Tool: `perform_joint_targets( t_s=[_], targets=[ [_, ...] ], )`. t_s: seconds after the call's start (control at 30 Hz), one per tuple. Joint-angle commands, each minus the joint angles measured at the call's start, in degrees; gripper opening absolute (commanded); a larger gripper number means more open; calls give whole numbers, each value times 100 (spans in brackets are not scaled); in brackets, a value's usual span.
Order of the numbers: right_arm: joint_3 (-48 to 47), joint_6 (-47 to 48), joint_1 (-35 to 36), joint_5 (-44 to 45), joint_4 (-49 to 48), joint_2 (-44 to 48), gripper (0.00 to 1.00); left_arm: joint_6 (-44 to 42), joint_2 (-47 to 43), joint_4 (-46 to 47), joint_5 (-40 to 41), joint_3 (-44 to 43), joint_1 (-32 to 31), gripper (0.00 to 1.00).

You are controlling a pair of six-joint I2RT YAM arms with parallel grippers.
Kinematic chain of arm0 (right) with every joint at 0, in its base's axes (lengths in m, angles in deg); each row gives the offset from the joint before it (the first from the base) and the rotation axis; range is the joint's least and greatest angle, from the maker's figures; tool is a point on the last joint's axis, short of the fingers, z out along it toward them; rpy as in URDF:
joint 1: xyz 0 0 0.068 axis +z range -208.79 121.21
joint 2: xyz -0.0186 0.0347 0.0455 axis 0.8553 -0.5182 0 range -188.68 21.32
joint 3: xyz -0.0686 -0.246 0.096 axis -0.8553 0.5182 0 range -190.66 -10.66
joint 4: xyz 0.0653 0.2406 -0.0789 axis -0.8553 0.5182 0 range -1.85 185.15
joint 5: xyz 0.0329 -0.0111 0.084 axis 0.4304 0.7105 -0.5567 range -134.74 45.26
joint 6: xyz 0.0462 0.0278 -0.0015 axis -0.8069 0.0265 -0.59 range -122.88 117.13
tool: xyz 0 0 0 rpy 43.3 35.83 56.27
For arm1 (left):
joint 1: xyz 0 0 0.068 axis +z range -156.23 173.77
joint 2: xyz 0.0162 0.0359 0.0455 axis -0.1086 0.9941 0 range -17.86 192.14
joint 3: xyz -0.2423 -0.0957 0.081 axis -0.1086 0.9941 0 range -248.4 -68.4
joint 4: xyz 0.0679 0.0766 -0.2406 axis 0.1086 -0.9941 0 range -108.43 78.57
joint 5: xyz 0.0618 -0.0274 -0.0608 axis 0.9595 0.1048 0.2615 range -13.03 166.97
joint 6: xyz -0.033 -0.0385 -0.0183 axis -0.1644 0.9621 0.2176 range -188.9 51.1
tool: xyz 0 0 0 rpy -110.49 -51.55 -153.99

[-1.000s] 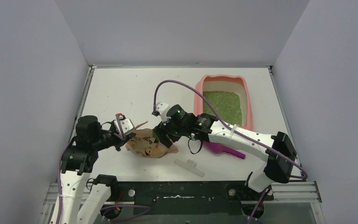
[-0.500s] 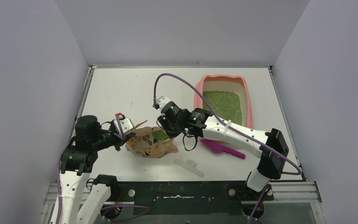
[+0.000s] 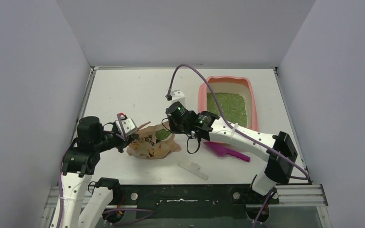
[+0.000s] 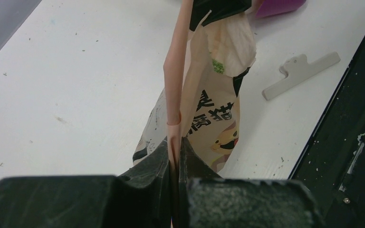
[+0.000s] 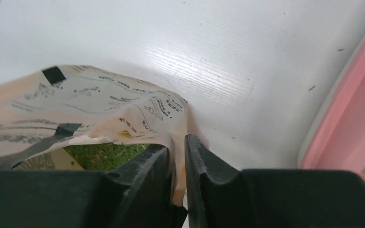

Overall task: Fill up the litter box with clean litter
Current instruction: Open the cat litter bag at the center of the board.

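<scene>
A beige printed litter bag (image 3: 152, 146) lies between both arms, its mouth pulled open with green litter (image 5: 107, 154) showing inside. My left gripper (image 4: 174, 142) is shut on the bag's left edge (image 4: 216, 114). At the right side of the mouth, my right gripper (image 5: 177, 140) is shut on the bag's rim (image 5: 100, 102). From above, the left gripper (image 3: 126, 135) and right gripper (image 3: 167, 130) hold the bag taut. The pink litter box (image 3: 200, 97) stands at the back right, just right of the right gripper. A bed of green litter (image 3: 226, 108) covers its floor.
A magenta scoop (image 3: 225, 152) lies on the table under the right forearm. A white bag clip (image 3: 193, 169) rests near the front edge, seen also as the clip (image 4: 300, 73) in the left wrist view. The box's pink wall (image 5: 351, 109) is close to the right fingers.
The right gripper closed on the bag's right rim and drew it up and back toward the litter box, opening the mouth. The left gripper kept its hold.
</scene>
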Motion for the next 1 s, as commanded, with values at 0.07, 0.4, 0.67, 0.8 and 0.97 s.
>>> perform_joint_targets(
  t_s=[0.07, 0.4, 0.67, 0.8, 0.97],
  targets=[
    [83, -823, -610, 181, -1061, 195, 35, 381, -102, 636, -225, -216, -2, 0],
    [1302, 2282, -1073, -3151, -2182, 1731, 72, 275, -45, 577, -113, -231, -28, 0],
    [2021, 5437, -966, -5158, -2589, 1896, 71, 306, 57, 590, -169, -267, -47, 0],
    [1599, 6276, -909, -5403, -2034, 1519, 70, 308, 81, 562, -182, -300, -47, 0],
    [1077, 6721, -786, -5447, -1618, 960, 63, 286, 151, 494, -210, -363, -54, 0]
  ],
)
